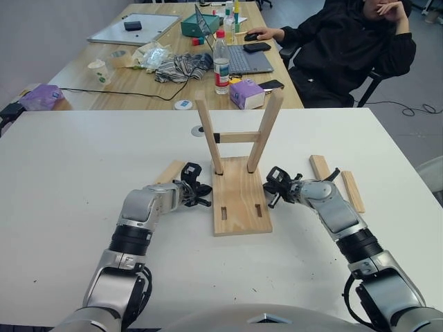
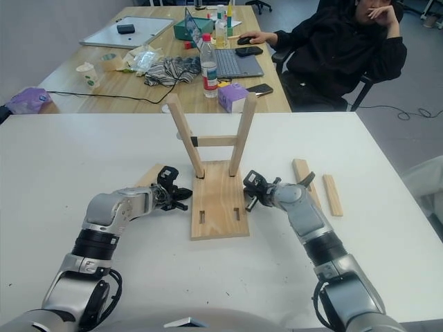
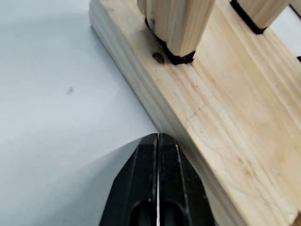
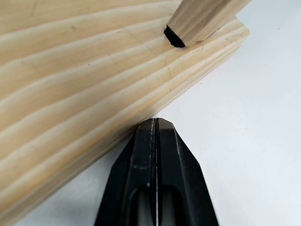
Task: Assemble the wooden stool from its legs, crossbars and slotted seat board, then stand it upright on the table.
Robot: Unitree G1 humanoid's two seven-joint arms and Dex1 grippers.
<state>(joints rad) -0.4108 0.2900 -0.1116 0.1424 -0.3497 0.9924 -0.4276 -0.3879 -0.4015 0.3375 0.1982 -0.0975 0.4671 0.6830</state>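
Nearest, the left gripper (image 3: 158,141) and right gripper (image 4: 156,125) flank the pale, slotted wooden seat board (image 1: 239,197), which lies flat at the centre of the white table (image 1: 69,207). Each has its fingers pressed together and holds nothing, with its tips right at a long edge of the board. The arms come in from lower left and lower right, forearms low over the table. I judge the task about half done. Two tapered wooden legs (image 1: 209,135) stand in the far slots, joined by a short crossbar (image 1: 239,137), while the near slots (image 1: 223,212) are empty. Loose wooden sticks (image 1: 320,166) lying right and left of centre remain to be fitted, and the stool then needs turning upright.
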